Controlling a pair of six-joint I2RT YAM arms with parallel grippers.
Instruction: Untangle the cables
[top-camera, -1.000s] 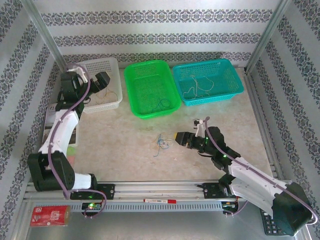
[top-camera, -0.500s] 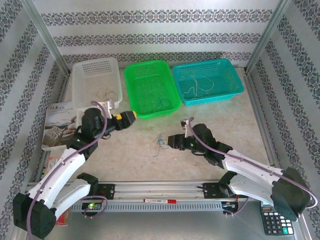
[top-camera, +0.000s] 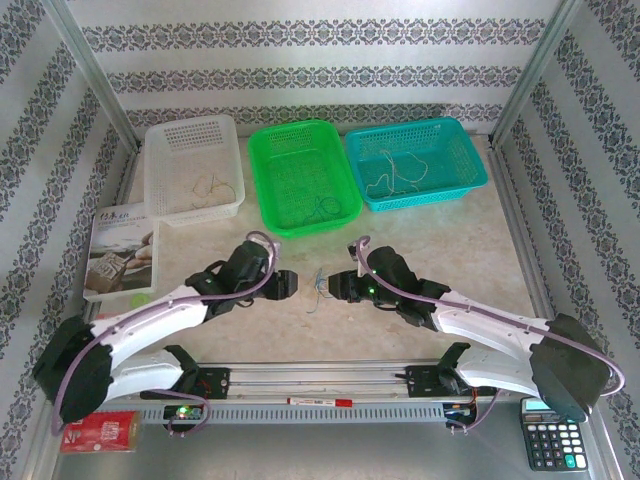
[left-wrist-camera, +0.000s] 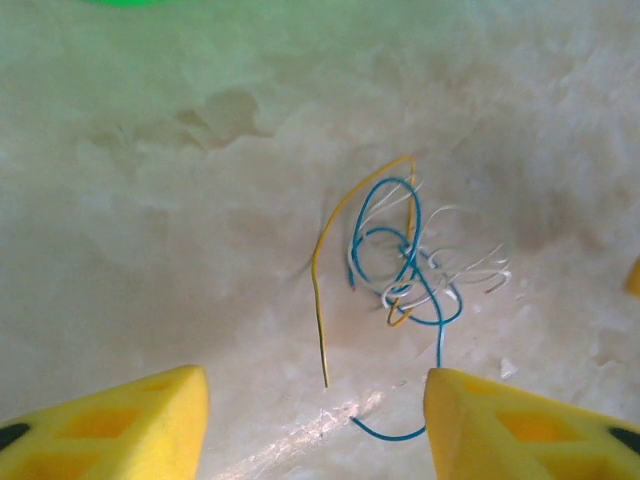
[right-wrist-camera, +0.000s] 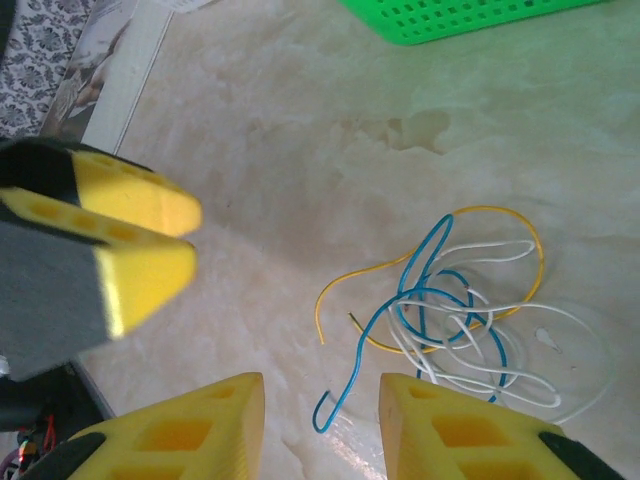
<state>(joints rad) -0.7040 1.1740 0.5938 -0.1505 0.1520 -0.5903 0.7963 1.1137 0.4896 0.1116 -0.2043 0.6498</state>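
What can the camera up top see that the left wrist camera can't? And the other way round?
Top camera: the white basket, green basket and teal basket, a calculator, and the left gripper and right gripper facing each other across the cable tangle.

Left wrist camera: the tangle close up, so you can tell a yellow wire, a blue wire and white wires looped together, with the open jaws just in front.

Both: the tangle lying on the pale table.

The cables (left-wrist-camera: 410, 275) are yellow, blue and white, the table (top-camera: 440, 240) beige and marbled, the left pincer (left-wrist-camera: 315, 385) and right pincer (right-wrist-camera: 320, 385) yellow, with a white basket (top-camera: 185, 150), green basket (top-camera: 290, 160) and teal basket (top-camera: 450, 145).
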